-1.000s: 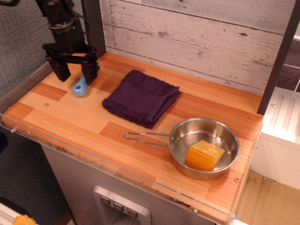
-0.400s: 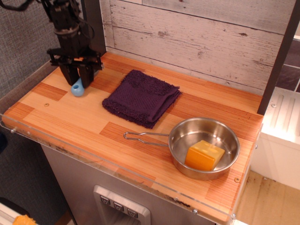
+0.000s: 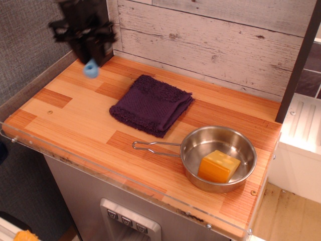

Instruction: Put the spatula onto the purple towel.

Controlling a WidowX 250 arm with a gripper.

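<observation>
My gripper [image 3: 91,56] is at the back left, lifted above the counter and blurred by motion. It is shut on the spatula [image 3: 91,70], whose light-blue handle hangs down below the fingers; its grey head is hidden between them. The purple towel [image 3: 152,104], a dark folded square cloth, lies flat on the wooden counter to the right of and in front of the gripper, apart from it.
A steel pan [image 3: 219,156] with a long wire handle stands at the front right and holds a yellow block [image 3: 219,166]. A wooden plank wall [image 3: 210,40] runs along the back. A dark post [image 3: 298,65] stands at the right.
The gripper closed on the spatula, which lay on the counter at the left, and has lifted it up and slightly right. The towel and the pan have not moved.
</observation>
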